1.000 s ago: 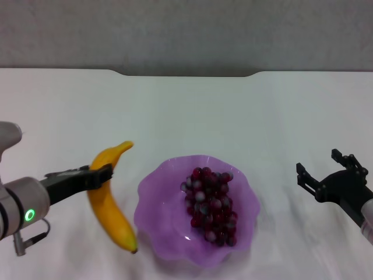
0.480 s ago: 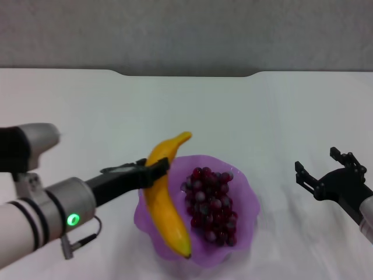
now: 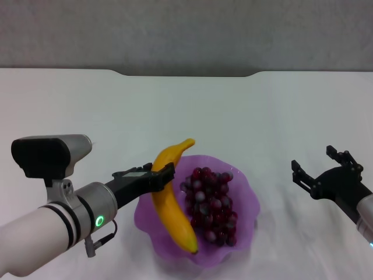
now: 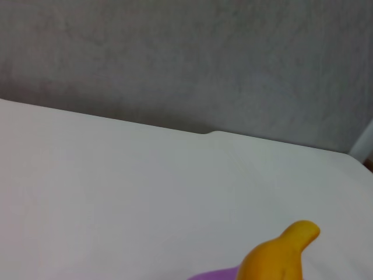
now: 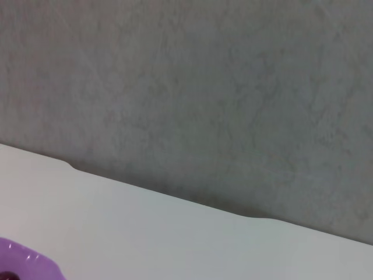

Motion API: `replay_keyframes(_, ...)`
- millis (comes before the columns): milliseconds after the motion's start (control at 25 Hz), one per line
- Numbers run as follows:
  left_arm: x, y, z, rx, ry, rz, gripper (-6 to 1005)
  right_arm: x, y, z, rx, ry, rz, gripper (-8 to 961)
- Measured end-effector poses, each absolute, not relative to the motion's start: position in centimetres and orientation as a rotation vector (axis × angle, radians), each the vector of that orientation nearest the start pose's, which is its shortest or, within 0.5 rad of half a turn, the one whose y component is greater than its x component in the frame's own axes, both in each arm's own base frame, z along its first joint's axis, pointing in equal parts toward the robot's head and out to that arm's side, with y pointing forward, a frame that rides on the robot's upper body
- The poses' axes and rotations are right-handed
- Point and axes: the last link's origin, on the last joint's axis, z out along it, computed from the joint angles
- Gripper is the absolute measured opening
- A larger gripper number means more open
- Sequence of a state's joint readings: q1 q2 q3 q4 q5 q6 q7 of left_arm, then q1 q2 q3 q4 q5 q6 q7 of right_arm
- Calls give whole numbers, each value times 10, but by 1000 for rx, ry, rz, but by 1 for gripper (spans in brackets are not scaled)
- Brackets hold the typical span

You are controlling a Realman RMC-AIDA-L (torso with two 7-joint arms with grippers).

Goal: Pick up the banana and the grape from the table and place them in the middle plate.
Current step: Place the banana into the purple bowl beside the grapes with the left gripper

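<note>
Banana (image 3: 173, 195) lay in the lower centre of the head view, its long axis running from a stem end at the upper right, just past the far rim of the middle plate (image 3: 247, 189), down to a dark tip at the lower right of its own length, inside the bowl. The left gripper (image 3: 160, 176) had its fingers closed across the upper third of the fruit, reaching in from the lower left of the frame, so the banana hung to the frame's right of the tool and mostly below the grip point. The decisive relation, as I judged it, was that the fruit's lower half already sat over the plate's left portion, alongside the grape (image 3: 210, 204), which rested in the plate's middle and right; whether the banana's tip touched the plate floor could not be told. In the left wrist view only the stem end of the banana (image 4: 280, 252) showed at the lower right, with a sliver of purple rim beside it and the white table (image 3: 192, 111) stretching behind.

The right gripper (image 3: 317, 175) hovered well apart at the right edge of the head view, fingers spread and holding nothing. The left arm was plainly the nearer one, and a release there looked like the step still to come.
</note>
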State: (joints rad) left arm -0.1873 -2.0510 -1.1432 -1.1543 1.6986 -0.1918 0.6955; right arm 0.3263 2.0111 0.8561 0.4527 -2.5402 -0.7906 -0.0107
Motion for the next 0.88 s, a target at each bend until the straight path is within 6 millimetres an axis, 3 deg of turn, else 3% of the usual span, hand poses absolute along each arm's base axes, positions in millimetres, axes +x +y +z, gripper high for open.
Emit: replay_keyframes(880, -229, 329, -97, -2047, -1153, -500, 647, 322, 320, -60, -1928, 505, 439, 883)
